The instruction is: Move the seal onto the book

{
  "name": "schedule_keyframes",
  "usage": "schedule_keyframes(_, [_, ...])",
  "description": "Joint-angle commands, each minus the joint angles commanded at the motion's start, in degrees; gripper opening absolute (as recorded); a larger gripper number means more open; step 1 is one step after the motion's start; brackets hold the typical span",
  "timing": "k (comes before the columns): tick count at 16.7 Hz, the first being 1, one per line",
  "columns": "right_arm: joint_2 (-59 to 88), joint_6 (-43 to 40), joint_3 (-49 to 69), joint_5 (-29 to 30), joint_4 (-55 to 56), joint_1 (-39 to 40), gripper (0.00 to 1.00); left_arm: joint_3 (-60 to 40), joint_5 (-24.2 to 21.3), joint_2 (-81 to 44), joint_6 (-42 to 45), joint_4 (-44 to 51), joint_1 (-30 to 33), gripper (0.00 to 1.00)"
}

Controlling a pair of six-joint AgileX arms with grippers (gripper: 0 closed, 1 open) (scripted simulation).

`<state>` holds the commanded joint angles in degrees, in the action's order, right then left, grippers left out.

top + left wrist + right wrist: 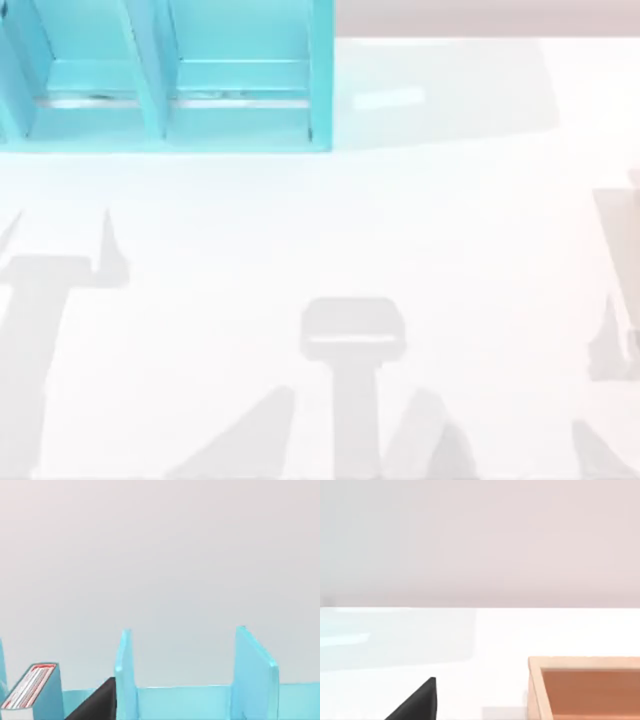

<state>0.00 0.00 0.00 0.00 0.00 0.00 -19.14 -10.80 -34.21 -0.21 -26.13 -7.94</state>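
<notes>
The book (35, 692), teal with white page edges and a red mark, stands on end in the left wrist view, between two dividers of the teal shelf unit (252, 670). A black part of my left gripper (97, 706) sits close to the camera, beside the book and in front of a divider. In the right wrist view a black part of my right gripper (417, 702) hangs over the white table. The seal is out of view.
The teal shelf unit (240, 100) stands at the table's back left in the top view. A shallow wooden box (535, 680) lies on the table in the right wrist view. Arm shadows fall across the white tabletop (350, 230).
</notes>
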Motion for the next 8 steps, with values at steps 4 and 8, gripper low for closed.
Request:
schedule_keyframes(4, [0.0,0.0,0.0,0.0,0.0,0.0,1.0,-9.07,-6.34,-24.58,0.31,-13.94,-5.63,1.0])
schedule_keyframes(8, [0.0,0.0,0.0,0.0,0.0,0.0,1.0,-17.36,-12.58,-50.57,0.69,-27.28,-11.51,1.0])
